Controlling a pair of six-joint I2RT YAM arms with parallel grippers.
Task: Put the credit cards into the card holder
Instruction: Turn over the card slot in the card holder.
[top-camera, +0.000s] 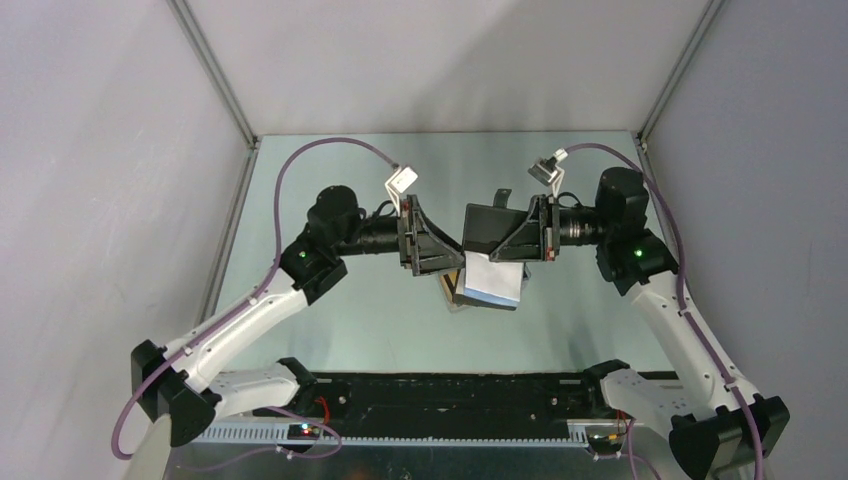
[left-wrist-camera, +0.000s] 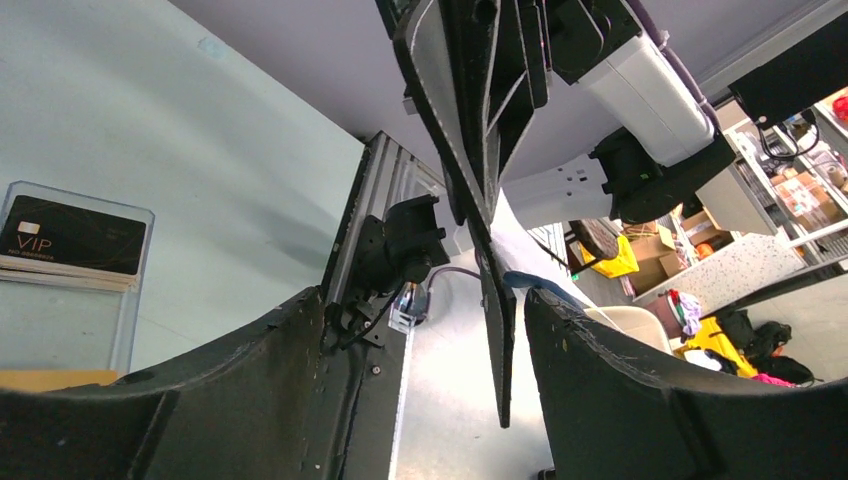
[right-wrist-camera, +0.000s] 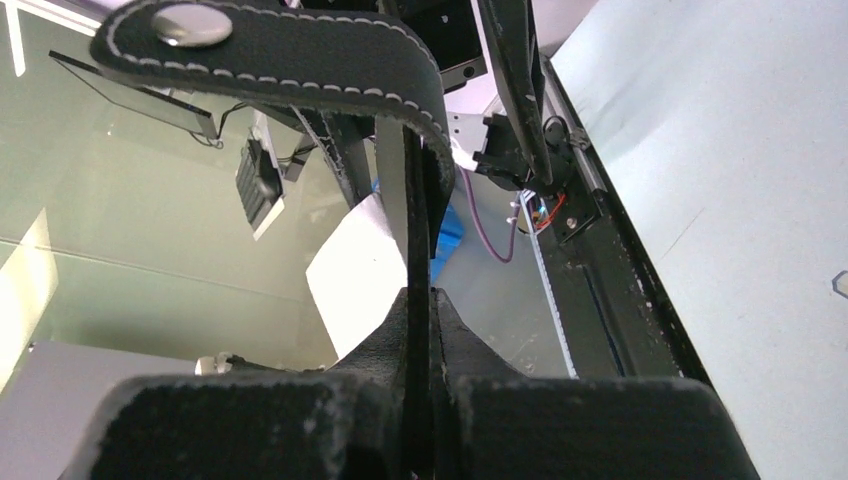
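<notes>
The black card holder (top-camera: 487, 229) hangs in the air over the middle of the table, opened out. My right gripper (top-camera: 512, 240) is shut on one of its panels (right-wrist-camera: 418, 230); its strap with the metal stud (right-wrist-camera: 190, 22) curls over the top. My left gripper (top-camera: 452, 260) is open, and a hanging flap of the holder (left-wrist-camera: 497, 330) sits between its fingers, close to the right finger (left-wrist-camera: 620, 380). A black "VIP" credit card (left-wrist-camera: 70, 235) lies on a stack of cards in the pale tray (left-wrist-camera: 138, 270). An orange card edge (left-wrist-camera: 50, 378) shows below it.
The pale translucent tray (top-camera: 495, 283) lies on the table right under the two grippers. Grey walls with metal corner posts close in the left, right and back sides. The black base rail (top-camera: 450, 395) runs along the near edge.
</notes>
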